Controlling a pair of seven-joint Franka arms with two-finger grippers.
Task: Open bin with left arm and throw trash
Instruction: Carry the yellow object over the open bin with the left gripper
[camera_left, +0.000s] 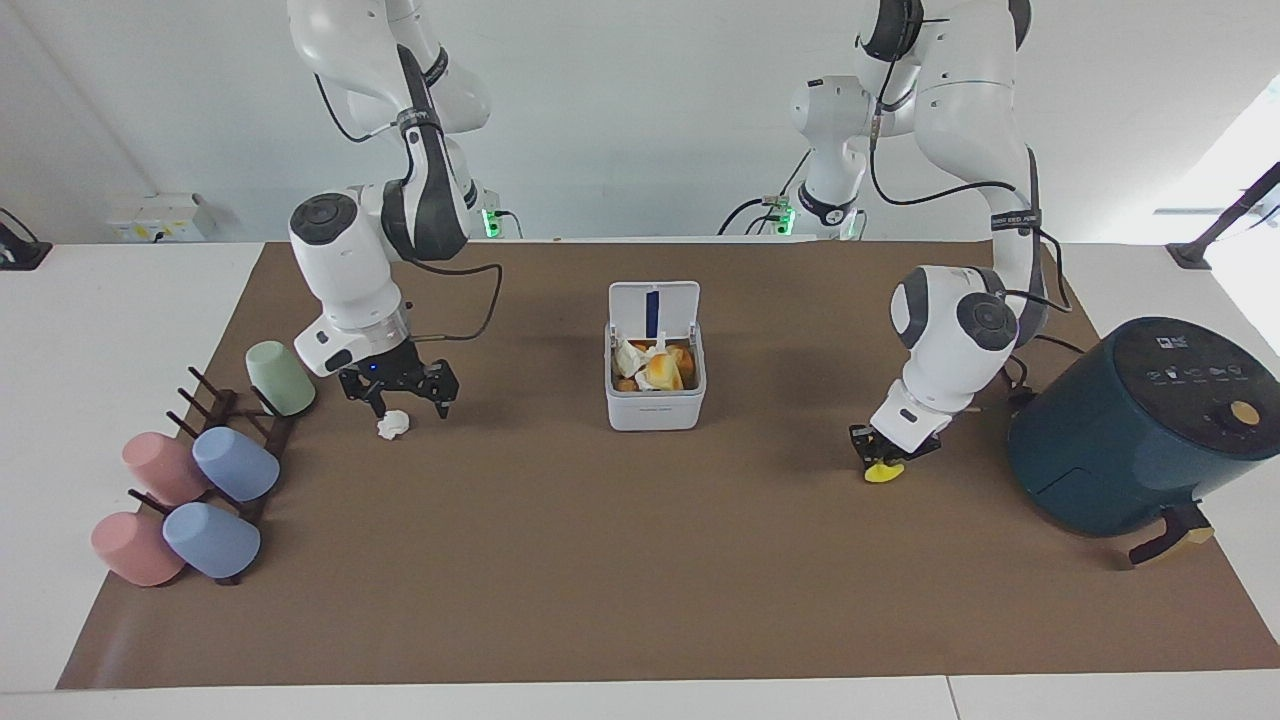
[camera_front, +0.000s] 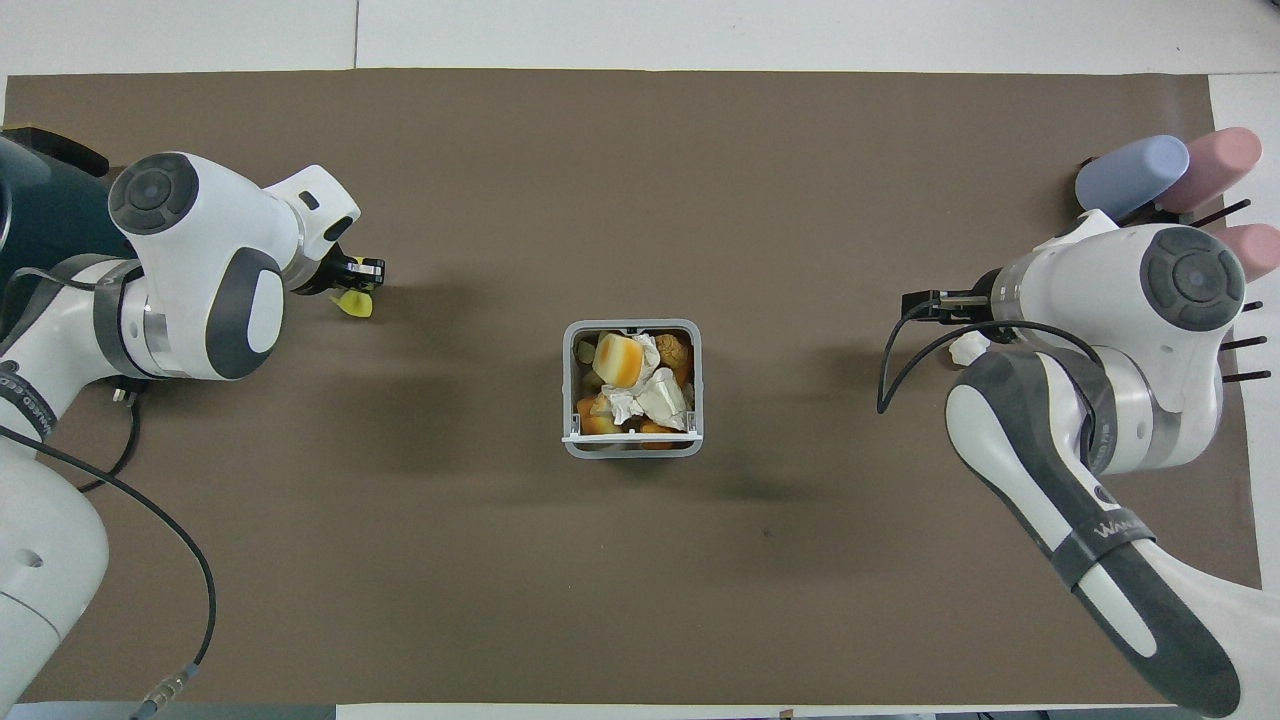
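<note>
The white bin (camera_left: 655, 410) stands mid-table with its lid (camera_left: 654, 305) hinged upright, showing crumpled paper and orange scraps inside. Toward the air fryer's end, my left gripper (camera_left: 880, 455) is low on the mat and shut on the yellow trash scrap (camera_left: 884, 472), which sticks out under its fingertips (camera_front: 353, 303). Toward the cups' end, my right gripper (camera_left: 408, 400) hangs open above and slightly off a white paper wad (camera_left: 393, 424). In the overhead view the right arm partly covers that wad (camera_front: 966, 347).
A dark-teal air fryer (camera_left: 1140, 425) stands close beside the left arm. A dark rack with several pastel cups (camera_left: 235, 465) lies at the right arm's end, close to the wad. A brown mat (camera_left: 640, 580) covers the table.
</note>
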